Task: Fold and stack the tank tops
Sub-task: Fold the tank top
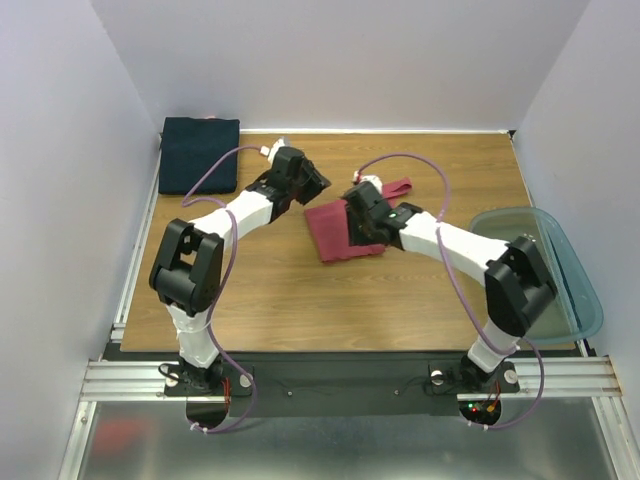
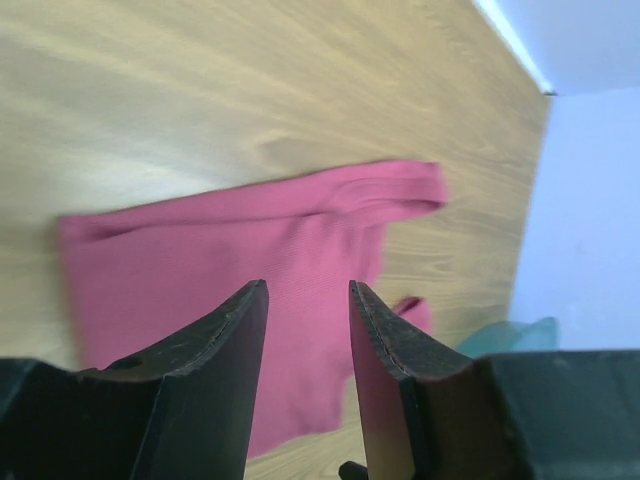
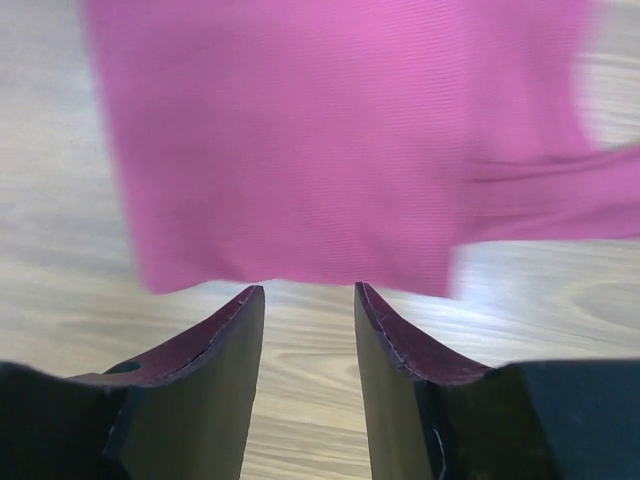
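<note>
rose-red tank top (image 1: 335,240) lies with straps pointing far-right; its straight edge sits just ahead of the right gripper (image 3: 308,289), the left gripper (image 2: 307,286) hovers over it; both half-open, empty.

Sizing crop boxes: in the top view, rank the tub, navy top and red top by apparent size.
1. plastic tub, clearly largest.
2-3. navy tank top and rose-red tank top: alike; the right arm hides part of the red one, so unranked.
</note>
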{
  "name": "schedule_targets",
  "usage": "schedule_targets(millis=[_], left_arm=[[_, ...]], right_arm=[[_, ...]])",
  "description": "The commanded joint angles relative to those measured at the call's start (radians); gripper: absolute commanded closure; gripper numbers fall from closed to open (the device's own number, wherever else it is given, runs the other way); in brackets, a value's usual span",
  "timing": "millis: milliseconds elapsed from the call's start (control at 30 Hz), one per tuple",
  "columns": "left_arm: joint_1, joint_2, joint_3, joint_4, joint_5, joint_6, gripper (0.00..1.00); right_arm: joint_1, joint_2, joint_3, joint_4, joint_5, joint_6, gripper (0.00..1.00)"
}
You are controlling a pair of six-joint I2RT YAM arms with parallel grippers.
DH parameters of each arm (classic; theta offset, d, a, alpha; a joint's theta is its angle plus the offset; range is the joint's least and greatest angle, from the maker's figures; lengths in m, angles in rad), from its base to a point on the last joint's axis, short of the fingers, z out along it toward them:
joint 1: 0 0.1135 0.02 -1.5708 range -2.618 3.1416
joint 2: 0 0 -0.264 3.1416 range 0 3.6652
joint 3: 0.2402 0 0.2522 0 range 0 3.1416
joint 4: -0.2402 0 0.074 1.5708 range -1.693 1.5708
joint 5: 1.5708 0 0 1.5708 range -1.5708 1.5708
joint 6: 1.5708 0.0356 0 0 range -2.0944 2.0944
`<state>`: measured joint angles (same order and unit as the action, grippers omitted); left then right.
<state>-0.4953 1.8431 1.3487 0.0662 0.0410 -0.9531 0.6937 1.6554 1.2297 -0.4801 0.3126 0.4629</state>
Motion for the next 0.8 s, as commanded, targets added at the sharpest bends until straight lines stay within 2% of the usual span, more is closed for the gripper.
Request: schedule_targets(millis=[0, 167, 333, 600, 767], left_arm=[[0.024, -0.065, -0.144, 0.044, -0.006, 0.027, 0.50], [0.073, -0.078, -0.266, 0.129, 0.049, 0.071, 0.46], [0.101, -0.019, -0.238, 0.132, 0.117, 0.134, 0.44], [0.113, 0.050, -0.203, 0.123, 0.102, 0.149, 0.45], [0.116, 0.088, -0.184, 0.118, 0.105, 0.151, 0.47]], right_arm=[[0.128, 0.087, 0.099, 0.017, 0.054, 0.016, 0.53], [0.227, 0.190, 0.172, 0.015, 0.156, 0.002, 0.53], [0.274, 0.259, 0.220, 0.015, 0.221, -0.017, 0.53], [0.316, 0.356, 0.267, 0.012, 0.336, -0.055, 0.53], [0.328, 0.392, 0.267, 0.008, 0.355, -0.063, 0.53]])
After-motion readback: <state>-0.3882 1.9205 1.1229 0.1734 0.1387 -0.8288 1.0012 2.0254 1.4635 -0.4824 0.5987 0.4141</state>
